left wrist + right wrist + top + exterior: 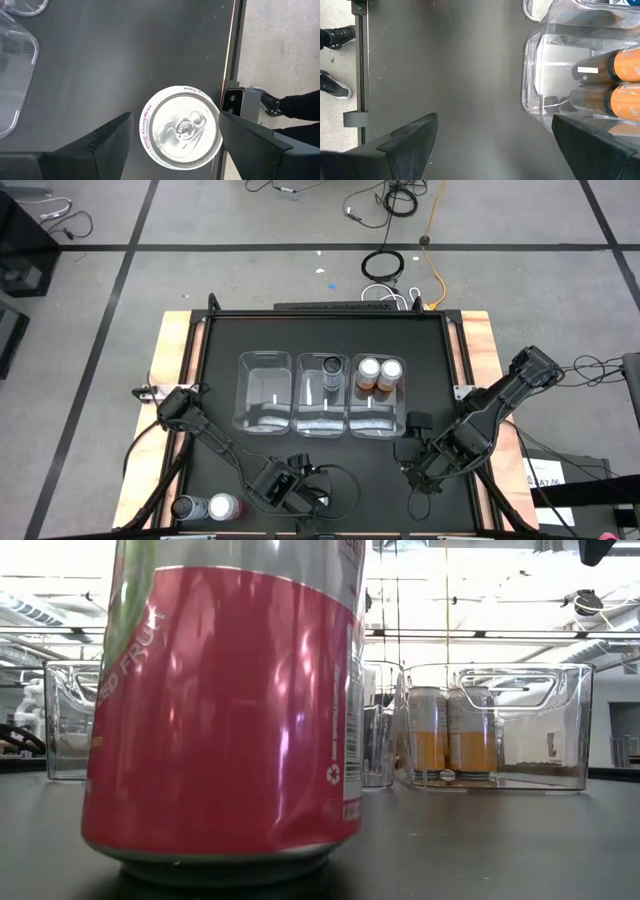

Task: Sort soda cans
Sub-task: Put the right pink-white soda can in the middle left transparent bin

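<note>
The left gripper hangs open above the upright pink can: light, thin-walled, slick; grip mid-body, gently.

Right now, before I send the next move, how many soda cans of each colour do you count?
Pink-red cans: 2
Orange cans: 2
Dark grey cans: 2
Total: 6
</note>
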